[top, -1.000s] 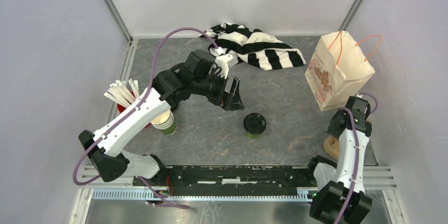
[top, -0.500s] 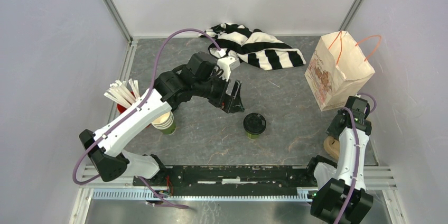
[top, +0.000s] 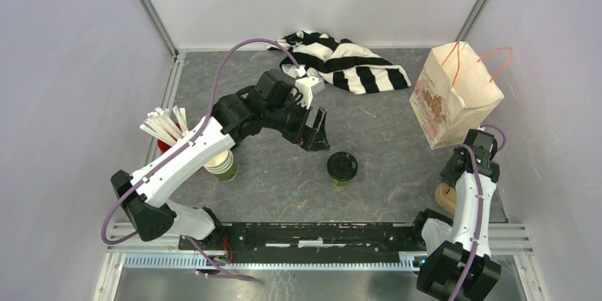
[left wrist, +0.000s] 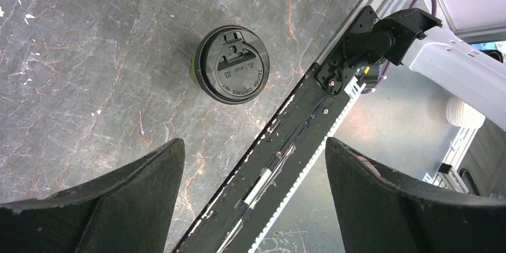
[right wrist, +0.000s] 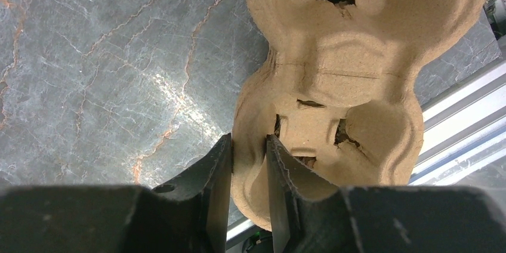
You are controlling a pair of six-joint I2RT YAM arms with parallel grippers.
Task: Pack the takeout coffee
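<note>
Takeout coffee (left wrist: 231, 65) hides its side; right pincer (right wrist: 248, 144) pinches cut-off carrier (right wrist: 340, 56).

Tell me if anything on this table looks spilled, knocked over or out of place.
Nothing is spilled: the lidded coffee cup stands upright. Two oddities: a striped cloth lies crumpled at the far edge, and the pulp cup carrier sits close to the near right rail.
</note>
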